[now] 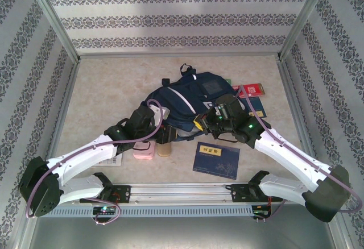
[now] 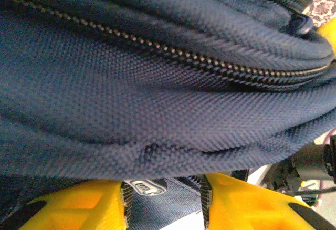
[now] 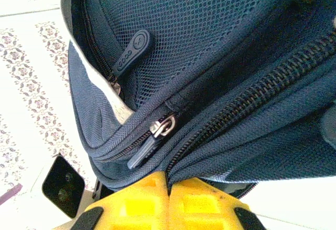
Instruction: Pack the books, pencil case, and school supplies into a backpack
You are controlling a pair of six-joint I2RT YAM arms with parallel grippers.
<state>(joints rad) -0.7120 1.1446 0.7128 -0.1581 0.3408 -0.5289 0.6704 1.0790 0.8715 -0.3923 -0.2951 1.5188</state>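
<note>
The backpack [image 1: 185,102] lies on its side in the middle of the bench [image 1: 108,90], with both arms reaching in to its near edge. In the right wrist view the right jaws are pressed together, yellow fingers [image 3: 199,204] flush, and the pack's lower hem runs down into the seam between them, pinched there. A closed zip pull [image 3: 149,146] hangs just above them, below a mesh pocket. In the left wrist view the left jaws stand partly apart, yellow fingers [image 2: 241,201] on either side of navy fabric that fills the gap under a bulging fold. I cannot tell whether they press it.

The bench top is pale and marbled, walled on three sides by patterned panels in metal framing.

One navy book [image 1: 216,160] lies flat near the pack's front, between the arms. Another [image 1: 257,111] sits to the right, partly under the right arm, with a red booklet [image 1: 253,90] just behind it. A pink case [image 1: 144,150] rests beside the left arm. The zips hide the pack's inside.
</note>
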